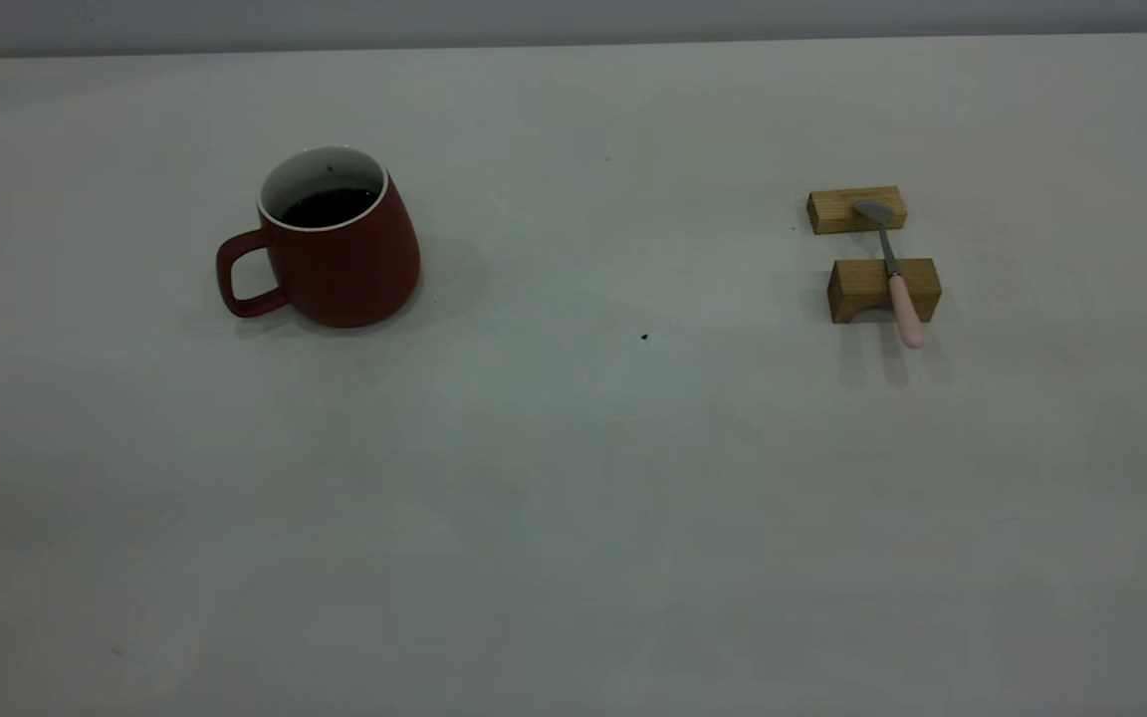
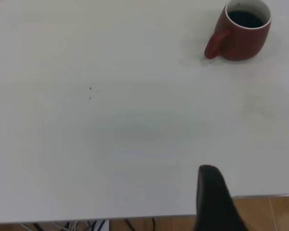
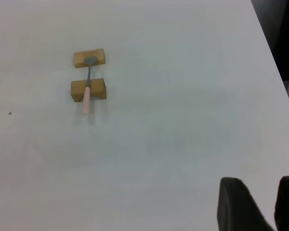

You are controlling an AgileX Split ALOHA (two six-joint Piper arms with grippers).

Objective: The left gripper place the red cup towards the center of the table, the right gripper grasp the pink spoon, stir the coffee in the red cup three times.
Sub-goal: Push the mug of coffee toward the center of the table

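The red cup (image 1: 340, 249) stands upright at the left of the table (image 1: 573, 498), handle to the left, with dark coffee (image 1: 330, 206) inside its white wall. It also appears far from my left gripper (image 2: 253, 197) as the red cup (image 2: 243, 31). One dark left finger (image 2: 209, 192) hangs over the table's near edge, the other only a sliver at the frame's border, nothing between them. The pink spoon (image 1: 897, 279) lies across two wooden blocks at the right. My right gripper (image 3: 260, 185) is open and empty, far from the pink spoon (image 3: 87, 94). Neither gripper appears in the exterior view.
The spoon's grey bowl rests on the far wooden block (image 1: 855, 209) and its neck on the near block (image 1: 882, 289), with the pink handle sticking out towards the front. A tiny dark speck (image 1: 644, 338) marks the table's middle. The table edge (image 3: 274, 62) runs beside the right gripper.
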